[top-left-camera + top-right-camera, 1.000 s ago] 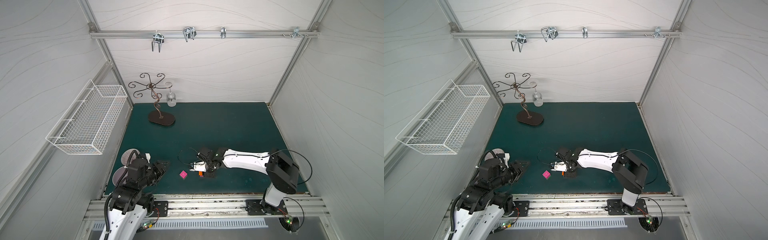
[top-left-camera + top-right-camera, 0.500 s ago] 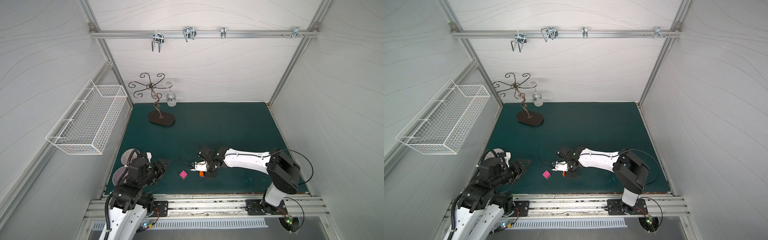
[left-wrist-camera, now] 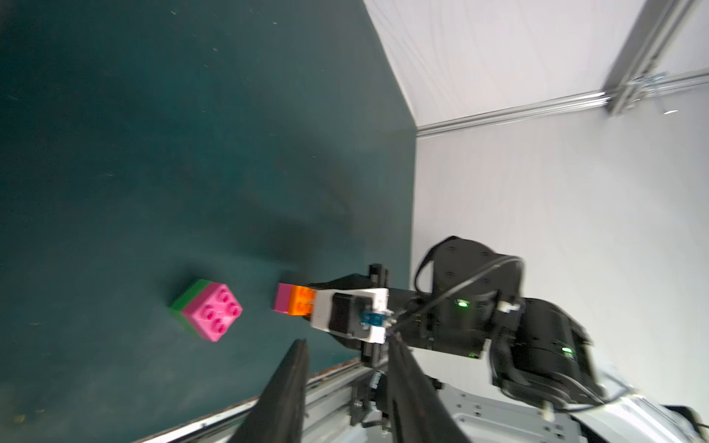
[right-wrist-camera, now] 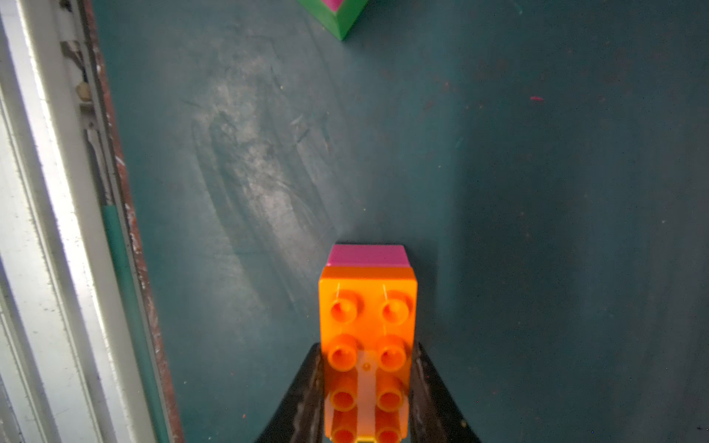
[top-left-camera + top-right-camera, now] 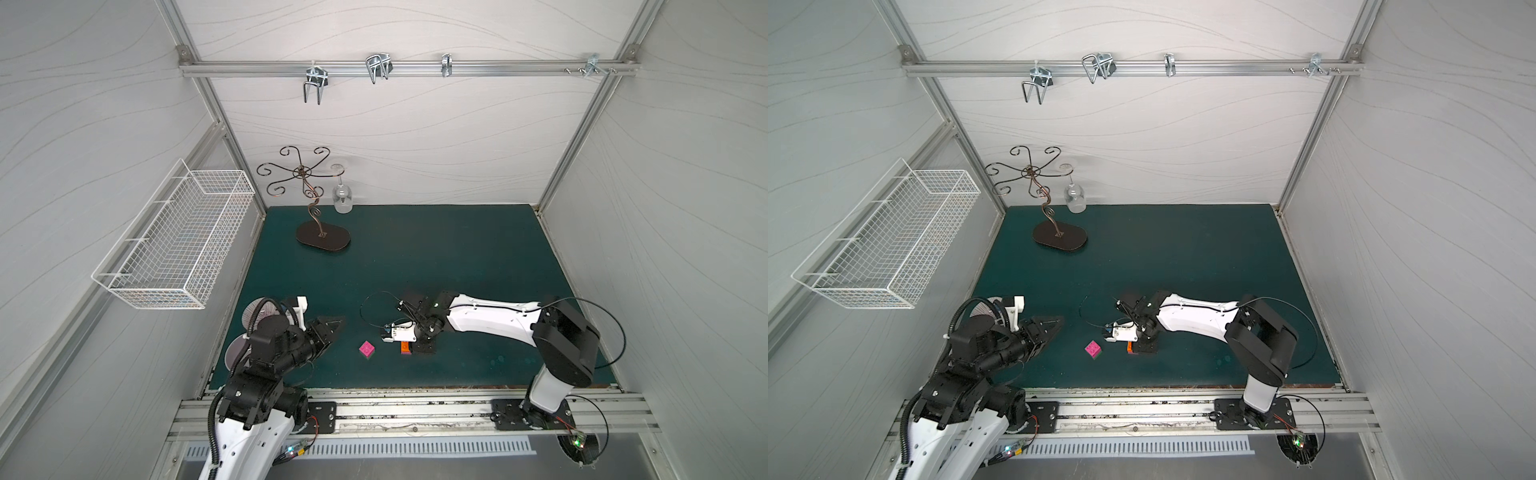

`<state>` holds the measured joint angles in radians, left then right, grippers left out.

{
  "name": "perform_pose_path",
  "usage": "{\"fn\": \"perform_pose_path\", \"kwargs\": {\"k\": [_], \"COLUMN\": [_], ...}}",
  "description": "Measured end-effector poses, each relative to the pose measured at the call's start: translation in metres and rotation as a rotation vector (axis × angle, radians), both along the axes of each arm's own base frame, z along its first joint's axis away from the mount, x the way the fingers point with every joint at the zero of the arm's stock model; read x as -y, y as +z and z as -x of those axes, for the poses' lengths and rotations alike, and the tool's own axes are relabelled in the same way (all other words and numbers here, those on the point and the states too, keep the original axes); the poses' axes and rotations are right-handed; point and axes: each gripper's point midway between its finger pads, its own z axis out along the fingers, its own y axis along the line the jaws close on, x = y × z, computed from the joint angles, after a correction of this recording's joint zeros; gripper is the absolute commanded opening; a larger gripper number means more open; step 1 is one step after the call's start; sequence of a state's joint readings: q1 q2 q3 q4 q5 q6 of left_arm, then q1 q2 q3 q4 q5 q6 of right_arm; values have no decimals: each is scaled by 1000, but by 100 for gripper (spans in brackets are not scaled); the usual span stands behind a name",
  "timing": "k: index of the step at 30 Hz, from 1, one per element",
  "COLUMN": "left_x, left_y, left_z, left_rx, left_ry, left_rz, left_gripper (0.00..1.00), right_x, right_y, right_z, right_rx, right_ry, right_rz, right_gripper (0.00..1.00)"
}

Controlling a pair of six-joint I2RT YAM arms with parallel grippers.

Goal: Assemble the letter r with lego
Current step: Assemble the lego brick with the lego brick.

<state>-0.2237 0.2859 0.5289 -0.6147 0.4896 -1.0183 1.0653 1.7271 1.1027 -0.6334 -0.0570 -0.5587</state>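
Fig.: approx. halfway by my reckoning: my right end effector (image 4: 368, 353) clamps the long orange studded plastic brick (image 4: 368, 326) w/ a magenta square brick (image 4: 367, 256) under its free end, down at the dark green counter (image 5: 415, 257); the green-and-magenta two-brick stack (image 3: 207, 310) stands nearby, not yet joined; left end effector (image 3: 347, 345) empty, jaws apart.

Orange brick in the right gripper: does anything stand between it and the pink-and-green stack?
Nothing visible. Only bare mat separates the orange brick, held by the right gripper, from the stack; the left gripper sits beyond the stack.
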Motion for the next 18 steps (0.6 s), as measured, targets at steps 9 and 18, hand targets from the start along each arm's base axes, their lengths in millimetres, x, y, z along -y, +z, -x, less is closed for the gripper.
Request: {"fn": "perform_pose_path", "kwargs": {"k": [9,18], "left_x": [7,6], "left_y": [27,22], "left_z": [8,9], "left_rx": [176,167], "left_ry": [-35,-31], "left_rz": [101,105], "left_gripper": [0,0], "right_x": [-2,-5], "right_y": [-2,-2], "right_z": [0,-1], "right_rx": [-7,45], "right_ry": [11,13], "right_rz": [48,96], "right_gripper": [0,0]}}
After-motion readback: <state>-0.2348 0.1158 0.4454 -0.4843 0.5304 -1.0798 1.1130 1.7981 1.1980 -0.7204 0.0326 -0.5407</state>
